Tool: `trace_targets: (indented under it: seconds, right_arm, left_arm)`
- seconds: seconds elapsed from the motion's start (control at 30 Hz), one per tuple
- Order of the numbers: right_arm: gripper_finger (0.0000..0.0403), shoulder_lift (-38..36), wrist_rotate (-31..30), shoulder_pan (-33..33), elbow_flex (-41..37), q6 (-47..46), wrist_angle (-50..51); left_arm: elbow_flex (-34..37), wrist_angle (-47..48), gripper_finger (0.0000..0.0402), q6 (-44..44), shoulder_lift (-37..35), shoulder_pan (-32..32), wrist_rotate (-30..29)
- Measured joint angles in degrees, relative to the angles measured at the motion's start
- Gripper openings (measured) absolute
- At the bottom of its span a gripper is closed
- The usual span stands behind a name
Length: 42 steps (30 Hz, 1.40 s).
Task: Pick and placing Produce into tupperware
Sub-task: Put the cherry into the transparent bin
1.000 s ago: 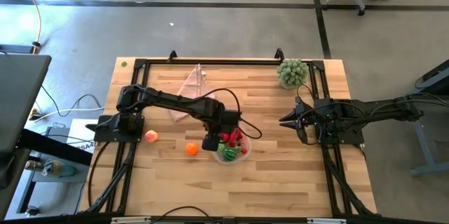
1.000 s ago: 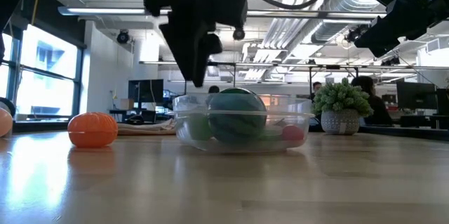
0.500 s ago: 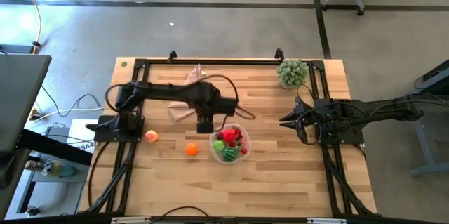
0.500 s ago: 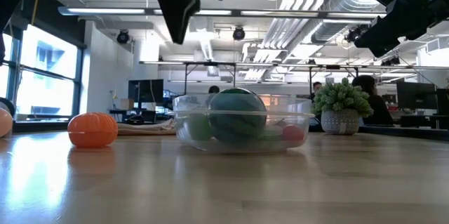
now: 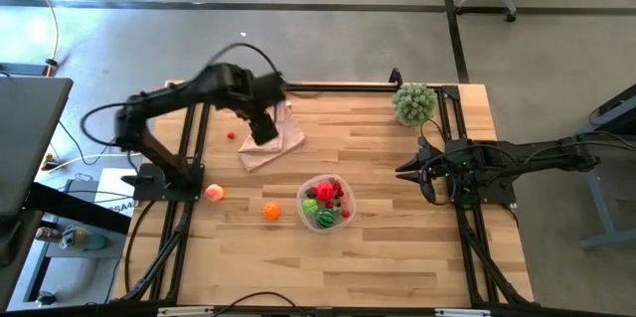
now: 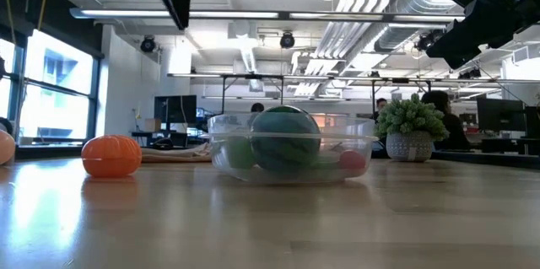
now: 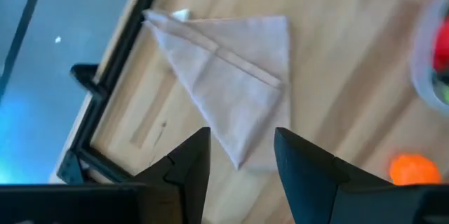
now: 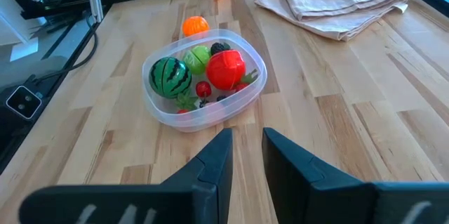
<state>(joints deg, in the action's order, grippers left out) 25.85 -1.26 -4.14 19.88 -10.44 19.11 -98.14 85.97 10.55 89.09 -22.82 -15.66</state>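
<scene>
The clear tupperware (image 5: pixel 347 196) (image 8: pixel 210 115) stands mid-table. In it lie a striped melon (image 8: pixel 170 75), a red apple (image 8: pixel 226 68), a green apple (image 8: pixel 198 59) and small berries. Loose on the wood to its left lie an orange (image 5: pixel 271 212), a pink peach (image 5: pixel 214 193) and a tiny red berry (image 5: pixel 231 136). My left gripper (image 5: pixel 263 130) (image 7: pixel 242 140) hangs high over the folded pink cloth (image 7: pixel 231 69), open and with nothing in it. My right gripper (image 5: pixel 407 170) (image 8: pixel 244 143) waits at the right, pointing at the tupperware, its fingers a little apart and bare.
A bushy pale-green plant in a pot (image 5: pixel 414 103) stands at the far right corner. The pink cloth (image 5: pixel 283 146) lies far left of centre. A black frame (image 5: pixel 328 85) runs round the table. Bare wood lies near the front edge.
My left gripper has risen from the tupperware's left rim and swung toward the table's far left, ending high above the pink cloth; it has also rolled about its own axis. The fruits and the tupperware have stayed where they were.
</scene>
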Motion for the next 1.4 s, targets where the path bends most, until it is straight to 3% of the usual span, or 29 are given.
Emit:
trace_targets:
  seconds: [0.17,0.37,0.57,0.73,1.4]
  right_arm:
    - [0.0068,0.02,0.00,0.00,0.00,0.00,0.00]
    - [0.0068,0.01,0.00,0.01,0.00,0.00,-0.02]
    - [0.0068,0.02,0.00,0.00,0.00,0.00,-0.02]
    - [0.0068,0.01,0.00,0.01,-0.01,0.00,-0.04]
    - [0.0068,0.02,0.00,0.01,-0.01,0.00,-0.04]
  left_arm:
    - [10.08,-4.71,0.0147,0.36,-5.46,-9.52,1.58]
    - [21.46,-9.49,0.0145,0.10,-6.18,-20.87,5.86]
    - [30.11,-15.52,0.0145,-3.01,-5.96,-28.96,11.52]
    - [36.25,-19.03,0.0145,-2.03,-5.96,-34.12,11.79]
    - [47.20,-29.85,0.0145,0.35,-4.49,-34.55,14.12]
